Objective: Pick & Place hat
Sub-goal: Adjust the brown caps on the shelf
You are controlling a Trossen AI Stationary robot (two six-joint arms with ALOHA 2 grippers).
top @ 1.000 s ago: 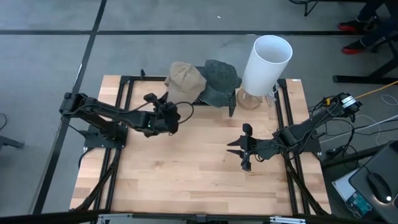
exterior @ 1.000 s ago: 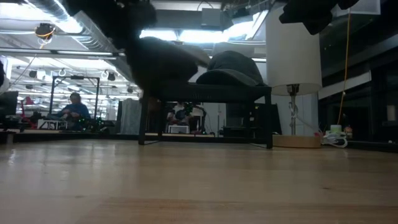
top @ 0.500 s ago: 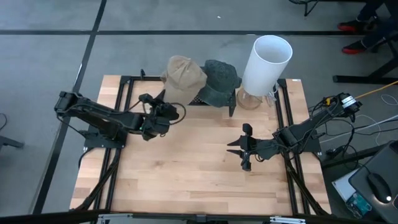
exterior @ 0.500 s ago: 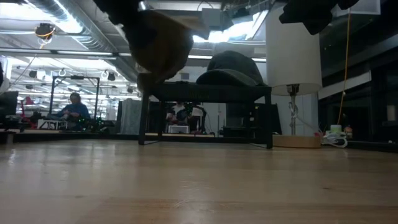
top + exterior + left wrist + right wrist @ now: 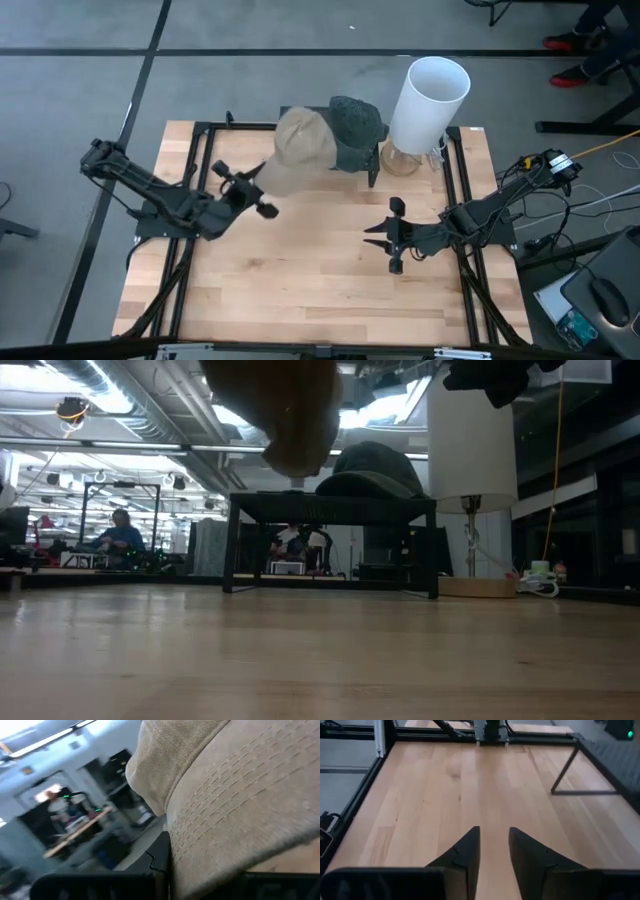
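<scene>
Over the table's (image 5: pixel 300 290) near half nothing lies on the wood; the right gripper (image 5: pixel 393 240) waits mid-right, fingers (image 5: pixel 465 852) a small gap apart, holding nothing, pointed toward the left edge.

Nearer the left edge, the left gripper (image 5: pixel 243 188) sits w/ the tan hat (image 5: pixel 296 152) hanging off its tip. High view shows the hat up off the wood, partly over the front edge of the dark rack (image 5: pixel 330 510) at the far edge; low view has it in the air above the rack's top. Left wrist view is filled w/ tan fabric only on the right, a dark finger shows against the brim, and the hat is airborne and must be pinched.

Far edge: 1 dark hat (image 5: pixel 353 130) rests on the rack, white lamp (image 5: pixel 428 100) at the far-right corner.

Progress, as I judge: pick looks done, hat lifted clear. Left: carry it to its drop spot, which I can't tell from these views, then release. Roughly 1 of 2 steps done.
</scene>
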